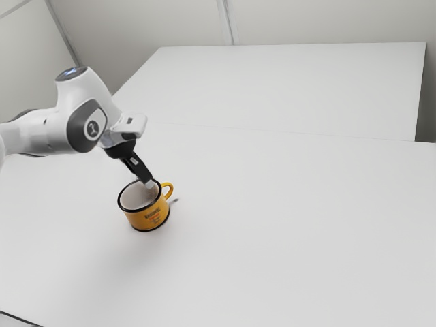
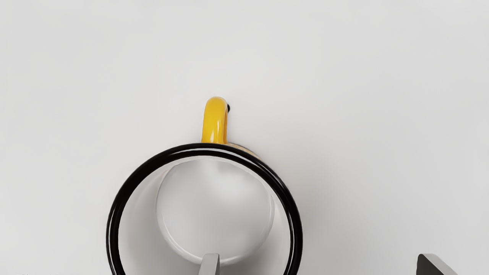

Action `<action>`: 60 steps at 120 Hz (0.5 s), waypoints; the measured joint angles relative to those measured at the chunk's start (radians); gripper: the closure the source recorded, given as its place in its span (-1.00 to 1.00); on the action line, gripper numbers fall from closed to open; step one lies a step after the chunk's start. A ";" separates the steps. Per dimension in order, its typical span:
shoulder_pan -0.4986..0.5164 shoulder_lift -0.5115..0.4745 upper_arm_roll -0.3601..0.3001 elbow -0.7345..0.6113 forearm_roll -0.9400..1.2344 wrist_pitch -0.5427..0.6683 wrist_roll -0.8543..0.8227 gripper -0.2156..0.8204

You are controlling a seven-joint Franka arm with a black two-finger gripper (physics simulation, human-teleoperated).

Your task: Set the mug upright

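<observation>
The yellow mug with black rims stands with its base on the white table and its mouth up. At its rim is my gripper, pointing down. In the wrist view the mug shows its pale inside, and its yellow handle points away from my fingers. The gripper is spread wide: one fingertip overlaps the mug's mouth, the other is outside, apart from the rim. How deep the first fingertip reaches I cannot tell.
The white table extends around the mug. Behind it is another white surface with a pale wall beyond. A dark line crosses the near left corner of the exterior view.
</observation>
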 joint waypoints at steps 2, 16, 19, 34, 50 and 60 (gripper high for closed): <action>0.000 0.000 -0.002 0.028 0.000 -0.019 -0.012 -0.50; -0.002 0.017 -0.015 0.212 0.007 -0.152 -0.093 -0.54; -0.004 0.027 -0.015 0.247 0.009 -0.178 -0.108 -0.54; -0.106 0.066 0.048 0.406 0.037 -0.301 -0.188 -0.56; -0.280 0.138 0.219 0.558 0.053 -0.411 -0.259 -0.57; -0.382 0.167 0.329 0.605 0.058 -0.459 -0.295 -0.58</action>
